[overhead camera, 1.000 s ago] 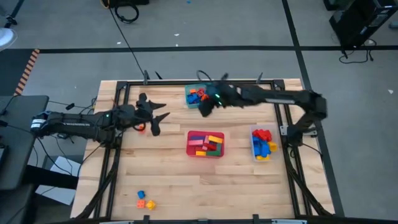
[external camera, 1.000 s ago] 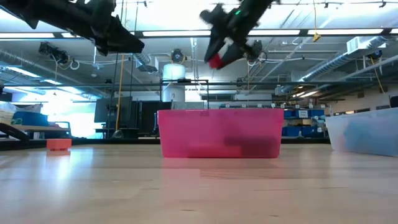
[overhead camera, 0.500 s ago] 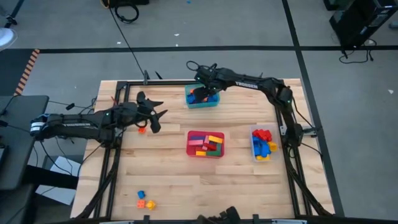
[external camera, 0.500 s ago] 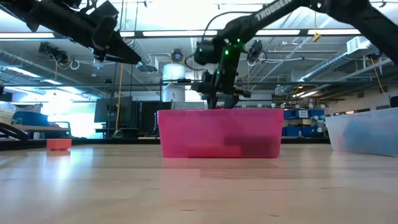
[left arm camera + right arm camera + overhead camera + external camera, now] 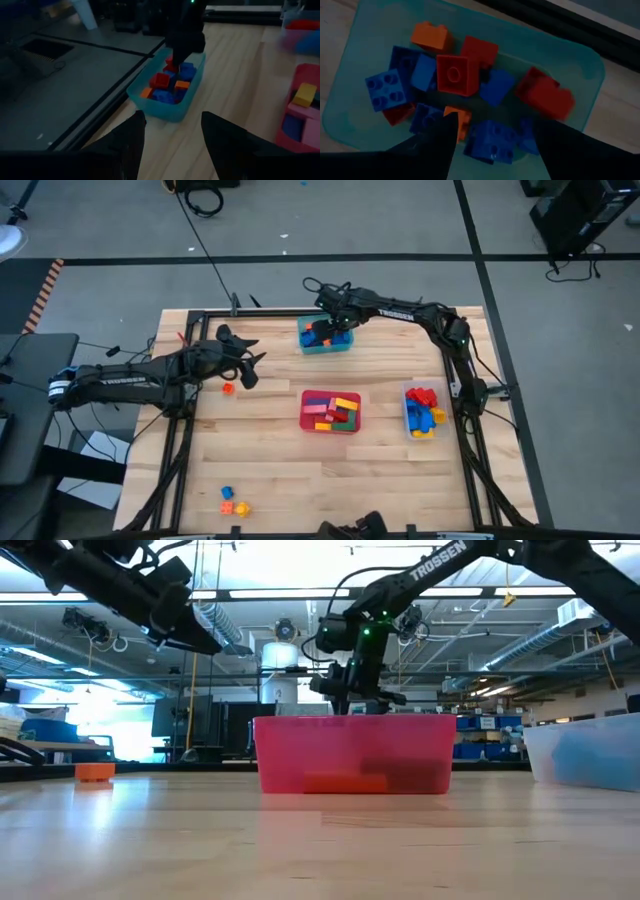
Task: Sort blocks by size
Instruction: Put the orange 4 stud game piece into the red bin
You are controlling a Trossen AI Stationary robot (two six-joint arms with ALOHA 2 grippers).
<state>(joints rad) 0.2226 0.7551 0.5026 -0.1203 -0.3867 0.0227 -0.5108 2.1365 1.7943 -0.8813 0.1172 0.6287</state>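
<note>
Wooden table [image 5: 270,450], teal tub [image 5: 380,30], red, blue, orange blocks [image 5: 454,75] inside

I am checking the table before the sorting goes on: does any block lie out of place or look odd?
Yes. A small orange plastic block lies alone on the wooden table, under the open left gripper, and three small blocks, blue, orange and yellow, sit near the front edge, outside every tub. Nothing looks spilled or damaged.

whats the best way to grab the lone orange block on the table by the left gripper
The orange block lies flat on bare wood, apart from the tubs, just beside the open left gripper. Probably come straight down from above and pinch its two opposite side faces; it sits low and squat, so a level sideways approach would likely scrape the table.
</note>
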